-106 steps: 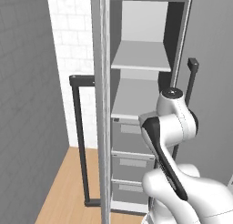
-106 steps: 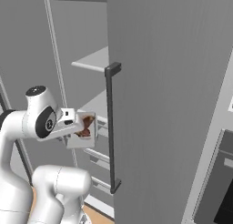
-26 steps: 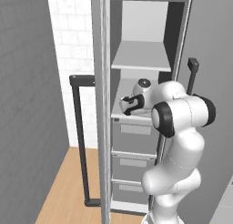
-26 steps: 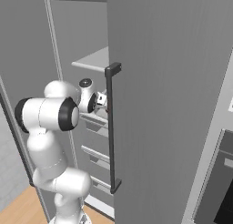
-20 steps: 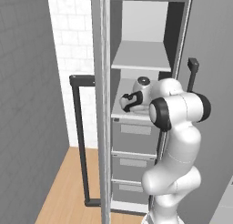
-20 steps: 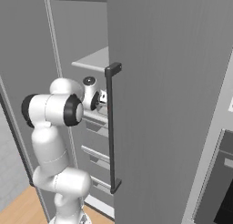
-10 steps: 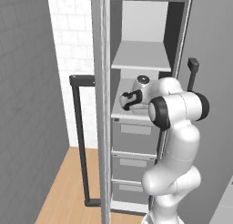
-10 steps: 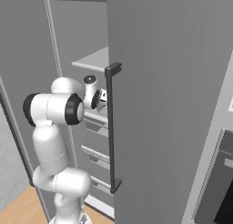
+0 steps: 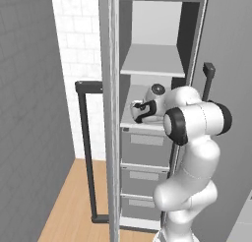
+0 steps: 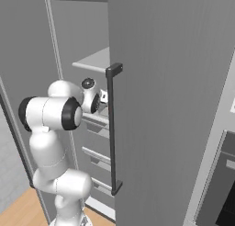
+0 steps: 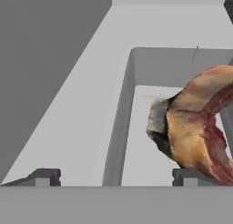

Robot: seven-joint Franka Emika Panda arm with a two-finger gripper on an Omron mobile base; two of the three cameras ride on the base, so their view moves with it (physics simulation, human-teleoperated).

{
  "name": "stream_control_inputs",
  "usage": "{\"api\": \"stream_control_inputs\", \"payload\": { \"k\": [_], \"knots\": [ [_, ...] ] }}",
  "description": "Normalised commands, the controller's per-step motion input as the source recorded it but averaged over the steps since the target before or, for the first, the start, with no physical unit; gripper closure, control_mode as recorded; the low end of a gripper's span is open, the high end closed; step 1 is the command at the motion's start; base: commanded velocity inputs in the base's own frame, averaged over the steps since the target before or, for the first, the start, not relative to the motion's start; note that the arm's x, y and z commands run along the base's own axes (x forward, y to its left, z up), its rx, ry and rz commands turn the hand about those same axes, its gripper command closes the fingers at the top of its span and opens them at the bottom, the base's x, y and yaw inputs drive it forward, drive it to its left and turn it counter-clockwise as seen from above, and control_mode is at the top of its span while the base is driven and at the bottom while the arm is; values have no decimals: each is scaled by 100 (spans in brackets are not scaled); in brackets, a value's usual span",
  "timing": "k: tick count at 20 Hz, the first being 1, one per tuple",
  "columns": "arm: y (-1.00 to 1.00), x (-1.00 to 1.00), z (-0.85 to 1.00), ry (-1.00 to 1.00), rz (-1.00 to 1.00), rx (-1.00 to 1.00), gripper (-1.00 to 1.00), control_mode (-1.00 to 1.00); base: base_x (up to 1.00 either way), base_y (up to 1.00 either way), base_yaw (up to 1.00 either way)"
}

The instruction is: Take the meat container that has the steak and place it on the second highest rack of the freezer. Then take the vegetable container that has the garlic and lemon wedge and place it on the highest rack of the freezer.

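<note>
Steak (image 11: 200, 123) cut off at right edge of hand view; meat container (image 11: 123, 123) partly out of frame, resting on white shelf board (image 11: 77, 114) inside freezer (image 9: 162, 64). In right base view, freezer door (image 10: 170, 82) with black bar handle (image 10: 113, 128) hides gripper. Arm bent at elbow, reaching into second-highest rack; gripper (image 9: 140, 111) dark, hard to read from left. Fingertips (image 11: 43, 177) spread wide, straddling container's left wall, gripping nothing.
</note>
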Motion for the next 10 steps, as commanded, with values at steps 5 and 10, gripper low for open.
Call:
{"api": "stream_control_inputs", "payload": {
  "k": [5,10],
  "knots": [
    [0,-80,49,-28,0,0,-100,-100,0,0,0],
    [0,-99,94,-3,-7,0,-100,-100,0,0,0]
  ]
}}
